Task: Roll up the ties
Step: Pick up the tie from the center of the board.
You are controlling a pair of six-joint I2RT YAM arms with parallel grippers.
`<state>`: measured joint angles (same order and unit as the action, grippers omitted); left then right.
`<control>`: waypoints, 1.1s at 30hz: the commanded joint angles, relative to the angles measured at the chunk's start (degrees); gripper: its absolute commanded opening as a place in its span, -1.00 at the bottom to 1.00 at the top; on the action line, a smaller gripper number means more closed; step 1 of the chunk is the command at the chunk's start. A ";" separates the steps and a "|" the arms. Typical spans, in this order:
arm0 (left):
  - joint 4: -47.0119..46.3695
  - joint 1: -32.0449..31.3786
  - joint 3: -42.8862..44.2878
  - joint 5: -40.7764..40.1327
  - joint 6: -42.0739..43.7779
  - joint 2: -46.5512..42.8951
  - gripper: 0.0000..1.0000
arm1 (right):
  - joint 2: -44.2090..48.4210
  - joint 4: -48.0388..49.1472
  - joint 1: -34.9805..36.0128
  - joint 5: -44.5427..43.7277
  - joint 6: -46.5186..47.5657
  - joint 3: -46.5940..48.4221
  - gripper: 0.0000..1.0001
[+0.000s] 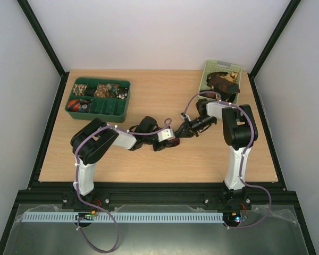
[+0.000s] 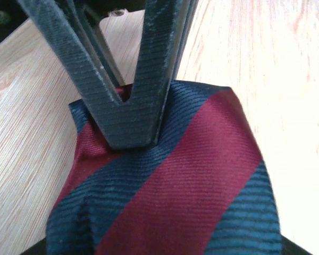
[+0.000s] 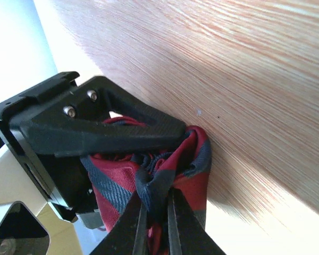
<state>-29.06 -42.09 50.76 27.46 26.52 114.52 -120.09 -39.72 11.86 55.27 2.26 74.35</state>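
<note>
The striped tie (image 2: 191, 180), a ribbed weave in broad diagonal bands of dark red and navy, sat bunched near the middle of the pale wood-grain surface (image 2: 287, 64). The left fingers (image 2: 143, 79) were spread wide around its sides. The right fingers (image 3: 135, 228), slim and almost touching, pinched a crumpled fold of the same tie. At the far left a dark green divided tray (image 1: 103, 112) held rolled ties (image 1: 102, 90). At the far right a pale green perforated basket (image 1: 226, 66) held a heap of brown ties (image 1: 223, 82).
</note>
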 commanded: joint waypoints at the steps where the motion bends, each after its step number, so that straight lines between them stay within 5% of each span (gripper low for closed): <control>1: 9.98 0.95 -1.69 0.26 -2.19 3.84 0.11 | -0.20 -0.27 1.42 -5.62 1.41 -1.96 -0.97; 9: 5.62 2.75 -2.11 6.89 -4.90 -0.38 0.95 | 0.46 1.84 1.42 -5.60 2.37 -2.41 -0.97; 19: 7.19 1.17 2.76 12.63 -3.87 5.69 0.98 | 1.11 4.74 1.43 -5.72 1.64 -3.00 -0.97; 24: 8.21 0.36 5.58 7.70 -5.23 9.13 0.75 | 1.12 4.34 1.46 -5.21 1.66 -2.55 -0.97; 30: 7.99 1.92 3.41 2.52 -4.55 7.21 -0.15 | 2.44 2.35 1.33 -5.23 3.34 -3.02 -0.97; 33: 8.67 2.31 2.16 2.98 -3.69 5.39 -0.13 | 2.49 2.20 1.25 -5.07 3.41 -3.15 -0.97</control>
<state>-28.62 -40.80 56.47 34.17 22.28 119.31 -118.50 -36.16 12.64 53.74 3.90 72.34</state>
